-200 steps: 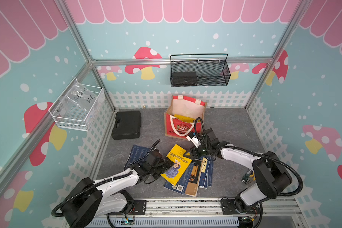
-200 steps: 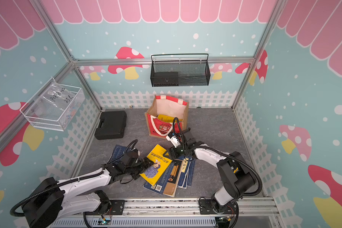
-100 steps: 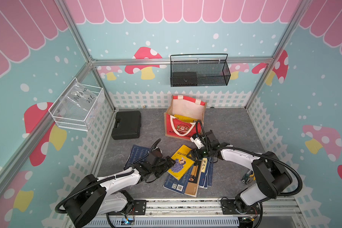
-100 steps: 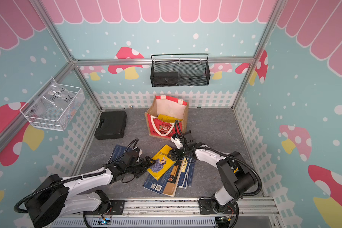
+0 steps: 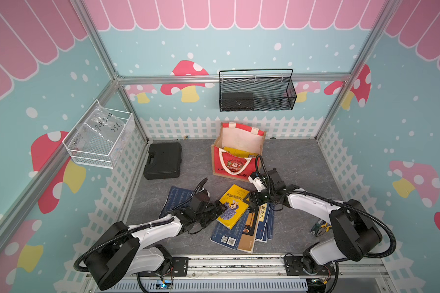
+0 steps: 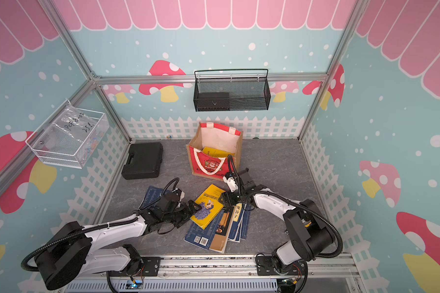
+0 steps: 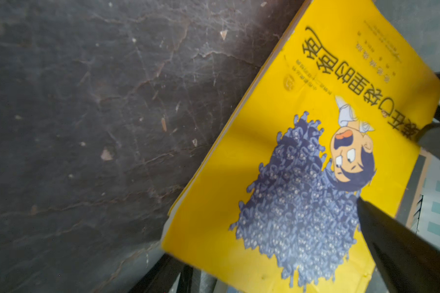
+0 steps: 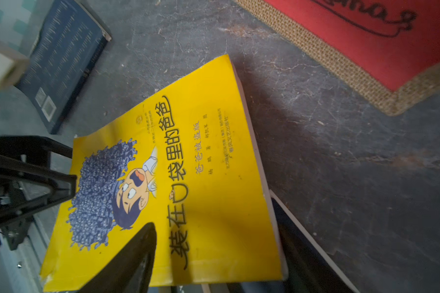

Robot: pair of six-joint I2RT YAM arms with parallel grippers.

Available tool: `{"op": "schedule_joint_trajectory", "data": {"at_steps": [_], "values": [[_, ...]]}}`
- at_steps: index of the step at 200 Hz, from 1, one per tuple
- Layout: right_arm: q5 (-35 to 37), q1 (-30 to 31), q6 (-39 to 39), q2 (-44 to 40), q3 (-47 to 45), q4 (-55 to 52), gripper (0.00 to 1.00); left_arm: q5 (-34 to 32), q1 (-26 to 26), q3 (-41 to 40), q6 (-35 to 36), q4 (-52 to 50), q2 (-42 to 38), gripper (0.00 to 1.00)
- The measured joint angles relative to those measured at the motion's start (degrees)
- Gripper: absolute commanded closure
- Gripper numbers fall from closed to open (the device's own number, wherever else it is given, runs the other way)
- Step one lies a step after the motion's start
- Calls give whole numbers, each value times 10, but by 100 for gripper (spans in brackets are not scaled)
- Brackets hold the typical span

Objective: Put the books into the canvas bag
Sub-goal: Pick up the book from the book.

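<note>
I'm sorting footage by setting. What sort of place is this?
Probably a staged robot test cell dressed like a playroom, not a real room. It has printed mushroom walls on an aluminium frame, and the left arm and right arm are bolted to a front rail.

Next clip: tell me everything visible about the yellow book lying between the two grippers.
The yellow book is a thin, creased paperback with white page edges, front up: black Chinese title, a cartoon boy's face, a mass of small bluish creatures. It lies askew, partly on the pile of books, far corner pointing toward the bag. The open left gripper meets one side edge; a finger of the right gripper hangs over the cover at the opposite side. Neither grips it.
</note>
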Motion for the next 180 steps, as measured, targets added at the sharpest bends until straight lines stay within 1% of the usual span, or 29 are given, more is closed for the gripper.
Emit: {"op": "schedule_joint_trajectory", "data": {"at_steps": [27,61,89,107,151,180], "values": [[-31,-2,18,-3,0,17,48,0,0,0,0,2,1,1],[-50,-3,35,-13,0,32,72,0,1,0,0,8,5,1],[-62,-5,65,-19,2,47,88,1,1,0,0,11,7,1],[-65,-5,70,-38,2,53,100,1,1,0,2,12,7,1],[-73,-7,70,-91,1,48,100,8,10,4,31,5,6,1],[-81,-14,58,-151,2,29,100,15,19,16,84,-16,-29,1]]}}
